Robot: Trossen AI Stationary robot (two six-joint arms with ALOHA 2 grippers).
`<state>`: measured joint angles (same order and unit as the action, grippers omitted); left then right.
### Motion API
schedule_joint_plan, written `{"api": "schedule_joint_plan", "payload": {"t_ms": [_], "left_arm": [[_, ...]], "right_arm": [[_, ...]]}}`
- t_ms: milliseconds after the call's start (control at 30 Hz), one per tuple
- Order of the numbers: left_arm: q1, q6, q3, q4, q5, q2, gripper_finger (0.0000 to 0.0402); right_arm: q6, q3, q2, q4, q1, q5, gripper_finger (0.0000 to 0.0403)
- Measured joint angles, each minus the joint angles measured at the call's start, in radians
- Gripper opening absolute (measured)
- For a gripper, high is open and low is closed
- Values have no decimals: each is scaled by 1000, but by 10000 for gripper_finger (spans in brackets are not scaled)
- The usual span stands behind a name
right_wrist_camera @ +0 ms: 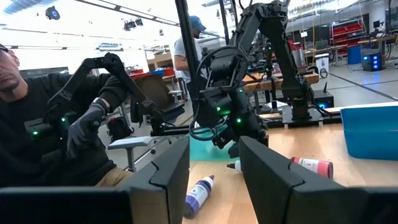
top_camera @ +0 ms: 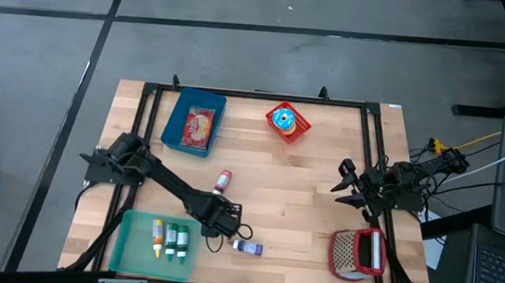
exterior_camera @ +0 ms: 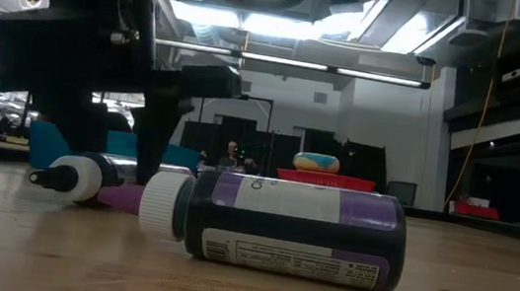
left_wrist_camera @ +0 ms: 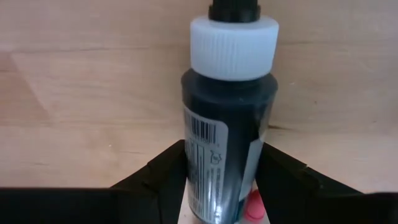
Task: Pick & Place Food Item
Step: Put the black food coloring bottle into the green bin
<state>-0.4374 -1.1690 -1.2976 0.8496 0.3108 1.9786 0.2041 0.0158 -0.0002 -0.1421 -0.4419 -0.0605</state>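
A dark bottle (left_wrist_camera: 224,130) with a white cap and black nozzle lies level under my left gripper (top_camera: 220,221), which is closing on it and points steeply down near the table's front middle. In the low view the bottle (exterior_camera: 72,177) shows at the left, nozzle toward the table's left. A purple-labelled bottle (top_camera: 247,246) lies on its side just to the right, and a red bottle (top_camera: 223,180) lies farther back. A teal tray (top_camera: 129,251) holds several bottles. My right gripper (top_camera: 346,185) waits open at the right edge. My left gripper has the bottle's body (left_wrist_camera: 186,149) between its two fingers, below the white cap. The fingers (left_wrist_camera: 280,174) come from above and lie across the bottle. The bottle sits level, at the tabletop or just over it; which, I cannot tell.
A blue bin (top_camera: 172,122) with a packet stands at the back left, a red tray (top_camera: 296,131) with a doughnut at the back middle, and a red and white basket (top_camera: 358,253) at the front right. A person (right_wrist_camera: 56,124) sits beyond the table.
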Motion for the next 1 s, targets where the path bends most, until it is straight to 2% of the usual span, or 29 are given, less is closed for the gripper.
{"api": "schedule_joint_plan", "payload": {"t_ms": [133,333,533,667,833,1000], "left_arm": [[-4,14,0,-4,11,2,155],[-34,140,-20,86,36,-48,100],[-102,289,-42,202,15,-184,99],[-166,383,-48,290,51,-310,101],[-272,596,-48,438,86,-434,101],[-404,855,-48,601,84,-464,101]], "right_arm": [[-2,0,0,2,0,0,142],[-2,0,0,13,0,-3,142],[-1,0,0,14,0,-3,142],[1,0,0,13,0,-6,142],[22,0,0,21,0,-39,142],[24,0,0,25,0,-56,142]]}}
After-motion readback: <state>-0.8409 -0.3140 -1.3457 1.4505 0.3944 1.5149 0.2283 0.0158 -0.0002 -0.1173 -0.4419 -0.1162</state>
